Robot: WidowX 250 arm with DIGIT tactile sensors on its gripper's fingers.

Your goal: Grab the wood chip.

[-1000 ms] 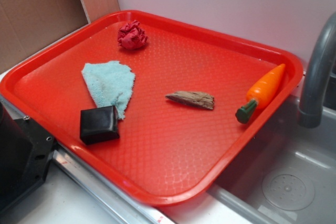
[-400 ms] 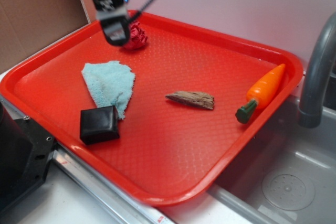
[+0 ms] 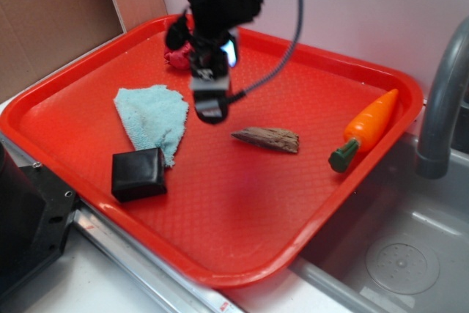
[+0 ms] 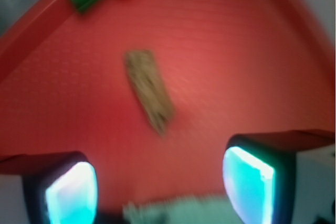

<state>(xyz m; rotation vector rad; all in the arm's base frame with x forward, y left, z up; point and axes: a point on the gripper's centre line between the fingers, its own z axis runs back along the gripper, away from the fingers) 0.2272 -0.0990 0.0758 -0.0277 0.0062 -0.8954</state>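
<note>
The wood chip lies flat on the red tray, a grey-brown wedge pointing left. In the wrist view the wood chip lies ahead of the fingers, apart from them. My gripper hangs above the tray just left of the chip, between it and the blue cloth. The gripper is open, its two cyan-lit fingertips wide apart with only tray floor and cloth edge between them.
A light blue cloth and a black square block lie at the tray's left. A crumpled red ball sits at the back, partly behind the arm. An orange toy carrot rests at the right rim. A grey faucet and sink stand right.
The arm has come into view from the upper left and moved down and right, from above the red ball to just left of the wood chip. The objects have not moved.
</note>
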